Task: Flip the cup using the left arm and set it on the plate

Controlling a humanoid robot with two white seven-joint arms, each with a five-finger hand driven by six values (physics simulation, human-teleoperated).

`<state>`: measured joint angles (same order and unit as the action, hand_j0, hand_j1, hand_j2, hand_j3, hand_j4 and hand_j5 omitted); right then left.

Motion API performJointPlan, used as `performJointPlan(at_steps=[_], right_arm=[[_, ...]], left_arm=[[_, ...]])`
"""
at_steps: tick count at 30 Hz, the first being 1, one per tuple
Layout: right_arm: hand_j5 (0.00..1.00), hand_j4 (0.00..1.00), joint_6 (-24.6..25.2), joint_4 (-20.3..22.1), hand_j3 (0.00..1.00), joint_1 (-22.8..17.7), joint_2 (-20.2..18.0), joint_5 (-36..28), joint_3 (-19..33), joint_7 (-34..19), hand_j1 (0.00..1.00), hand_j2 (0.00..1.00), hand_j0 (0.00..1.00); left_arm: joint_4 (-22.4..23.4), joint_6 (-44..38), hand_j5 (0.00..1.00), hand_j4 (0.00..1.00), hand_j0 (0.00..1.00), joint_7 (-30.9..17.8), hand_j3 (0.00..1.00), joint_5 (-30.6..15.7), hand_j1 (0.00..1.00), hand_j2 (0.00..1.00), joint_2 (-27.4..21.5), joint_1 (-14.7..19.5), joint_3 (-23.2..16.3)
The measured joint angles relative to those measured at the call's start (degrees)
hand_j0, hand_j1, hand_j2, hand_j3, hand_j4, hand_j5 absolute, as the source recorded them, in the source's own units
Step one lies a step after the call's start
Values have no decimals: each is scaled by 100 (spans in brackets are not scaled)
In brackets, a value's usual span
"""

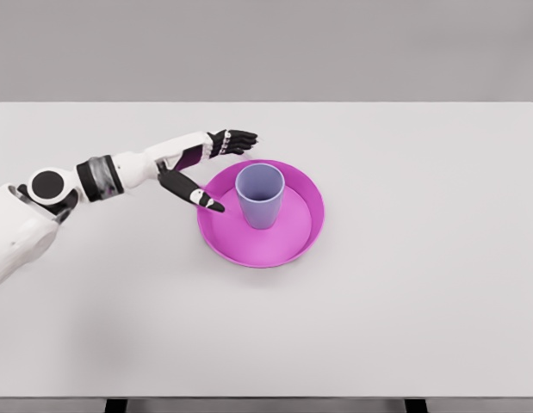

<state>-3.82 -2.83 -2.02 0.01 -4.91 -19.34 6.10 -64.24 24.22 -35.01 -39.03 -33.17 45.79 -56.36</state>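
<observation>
A lavender cup [260,194] stands upright, mouth up, inside the magenta plate [292,243] near the table's middle. My left hand [221,169] is just left of the plate, open, with its fingers [236,140] stretched toward the plate's far rim and its thumb [197,196] pointing at the near-left rim. A small gap separates the hand from the cup; it holds nothing. The right arm does not show.
The white table [421,301] reaches across the whole view, its front edge along the bottom of the picture. Only the plate and cup stand on it.
</observation>
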Motion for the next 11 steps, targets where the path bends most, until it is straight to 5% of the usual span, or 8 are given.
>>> performJointPlan(at_steps=[6, 11], right_arm=[[100, 100, 1, 1, 100, -9, 0, 0, 0, 0, 100, 100, 100], [100, 100, 0, 1, 100, -9, 0, 0, 0, 0, 100, 100, 100]], left_arm=[[-910, 13, 100, 100, 100, 0, 100, -918, 100, 100, -1398, -299, 178], [-1149, -26, 100, 100, 100, 0, 100, -1196, 100, 100, -2258, -492, 305]])
